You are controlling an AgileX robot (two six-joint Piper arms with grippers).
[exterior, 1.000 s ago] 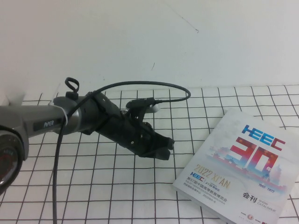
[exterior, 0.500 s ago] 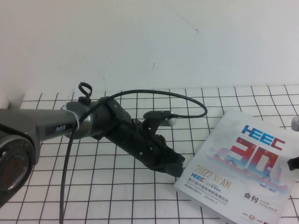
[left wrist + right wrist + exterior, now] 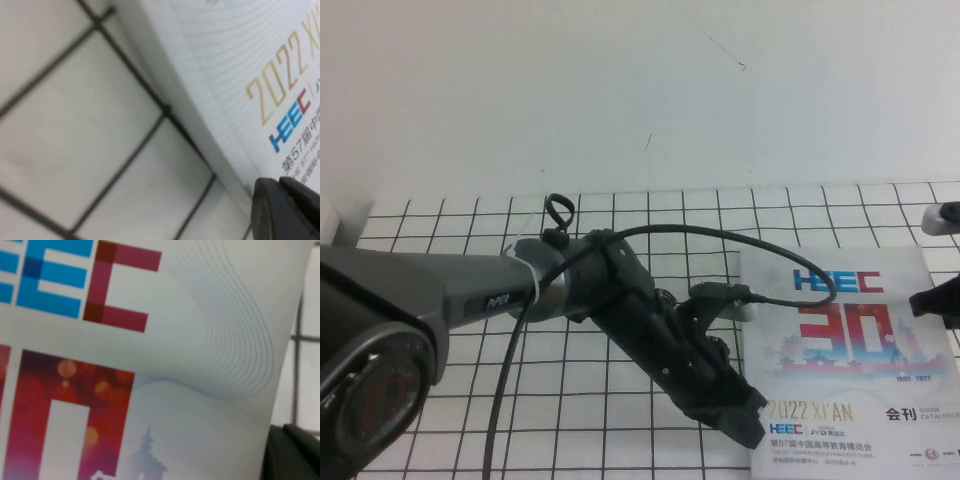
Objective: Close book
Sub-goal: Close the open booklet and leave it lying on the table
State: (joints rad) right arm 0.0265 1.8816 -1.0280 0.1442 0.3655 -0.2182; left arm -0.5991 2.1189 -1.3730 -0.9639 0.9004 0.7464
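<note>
Closed book (image 3: 845, 350) lying flat on the desk (image 3: 440, 300), a white surface ruled with a black grid, toward the near right corner. Its front cover faces up, printed "HEEC" in blue, a large red "30" and "2022 XI'AN" in gold. The book sits nearly square to the grid lines, and its near edge runs out of the high view.

The left arm (image 3: 470, 295) reaches diagonally from the desk's left edge. The left gripper (image 3: 742, 420) is at the book's near left corner, touching or just beside its left edge. The left wrist view shows 2 black tips (image 3: 287, 210) against the cover beside the gold lettering; whether this gripper is spread or pressed together cannot be told. A black cable (image 3: 790, 262) loops from the arm over the cover's far left corner.

The right gripper (image 3: 932, 303) shows only as a dark shape at the desk's right edge, beside the book's right side; its state cannot be told.
</note>
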